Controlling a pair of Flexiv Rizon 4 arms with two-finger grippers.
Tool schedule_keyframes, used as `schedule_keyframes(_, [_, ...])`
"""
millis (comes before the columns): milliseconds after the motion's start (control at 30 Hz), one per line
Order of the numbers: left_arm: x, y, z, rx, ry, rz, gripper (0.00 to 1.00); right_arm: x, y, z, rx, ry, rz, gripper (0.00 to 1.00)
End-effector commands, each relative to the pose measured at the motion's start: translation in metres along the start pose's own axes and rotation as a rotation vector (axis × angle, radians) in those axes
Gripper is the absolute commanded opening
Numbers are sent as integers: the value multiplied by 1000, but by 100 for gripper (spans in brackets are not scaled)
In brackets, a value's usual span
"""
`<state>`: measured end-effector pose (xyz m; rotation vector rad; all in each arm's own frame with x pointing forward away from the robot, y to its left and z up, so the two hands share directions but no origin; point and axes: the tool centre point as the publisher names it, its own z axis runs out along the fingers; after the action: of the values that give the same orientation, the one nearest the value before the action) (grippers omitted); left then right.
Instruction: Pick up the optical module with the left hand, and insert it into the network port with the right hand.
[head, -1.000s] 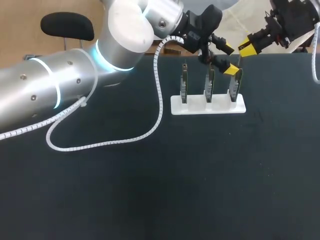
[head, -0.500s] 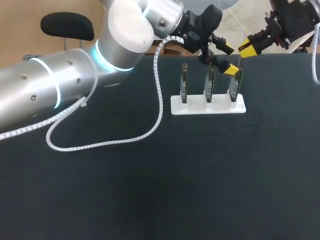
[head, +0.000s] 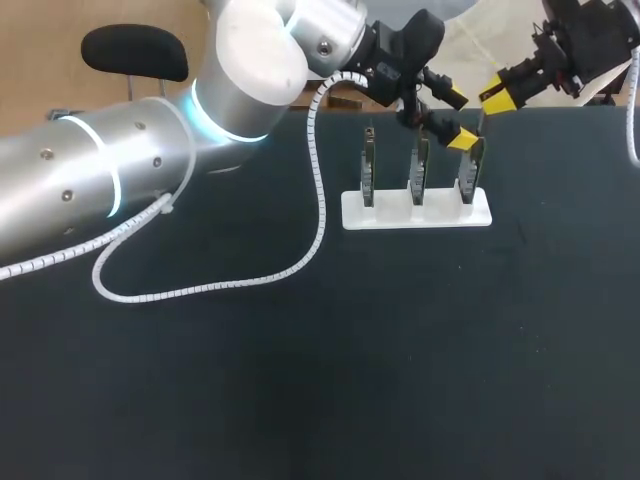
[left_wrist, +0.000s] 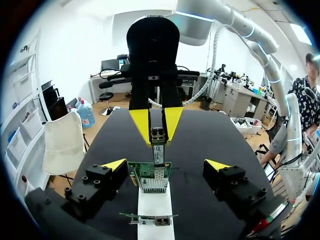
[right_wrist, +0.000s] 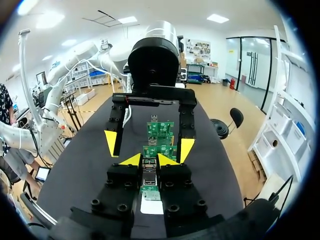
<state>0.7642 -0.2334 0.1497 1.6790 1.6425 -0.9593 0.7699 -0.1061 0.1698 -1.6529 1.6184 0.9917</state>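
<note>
Hovering at the far side of the dark bench (head: 300, 380), the black, yellow-tipped right claw (head: 497, 96) is pictured from overhead just beyond a white rectangular stand (head: 417, 209) in which three upright green circuit boards (head: 420, 170) are slotted. The matching left claw (head: 458, 118) is held over the rightmost board (head: 470, 168), and a white coiled cable (head: 318, 190) is seen looping from the left arm across the bench beside the stand. From the left wrist, the left claw's fingers (left_wrist: 114, 166) are shown spread wide on either side of that board, touching nothing, while the small metal optical module (left_wrist: 159, 137) is pinched between the right claw's tips, just beyond the board's silver network port (left_wrist: 152, 182). From the right wrist, the module is seen clamped in the narrowed right claw, with the boards lined up ahead. A slight tilt or sideways offset, it is judged, could jam the module against the port's rim or rock the board in its slot; little room is left by the flanking left fingers and the neighbouring boards.
</note>
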Motion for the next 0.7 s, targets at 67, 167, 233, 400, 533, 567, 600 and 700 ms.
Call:
schedule_keyframes(67, [0, 2, 0, 3, 3, 1, 100, 2, 3, 2, 4, 1, 3, 0])
schedule_keyframes(167, [0, 2, 0, 3, 3, 1, 100, 3, 3, 3, 5, 0, 5, 0])
schedule_keyframes(233, [0, 2, 0, 3, 3, 1, 100, 3, 3, 3, 7, -1, 7, 0])
schedule_keyframes(400, [0, 2, 0, 3, 3, 1, 100, 0, 2, 3, 12, -7, 1, 0])
schedule_keyframes(533, [0, 2, 0, 3, 3, 1, 100, -2, 1, 2, 12, -9, -4, 0])
schedule_keyframes(567, [0, 2, 0, 3, 3, 1, 100, -2, 1, 2, 12, -8, -5, 0])
schedule_keyframes(600, [0, 2, 0, 3, 3, 1, 100, -1, 1, 2, 13, -7, -5, 0])
schedule_keyframes(700, [0, 2, 0, 3, 3, 1, 100, 1, 0, 3, 12, -2, -2, 0])
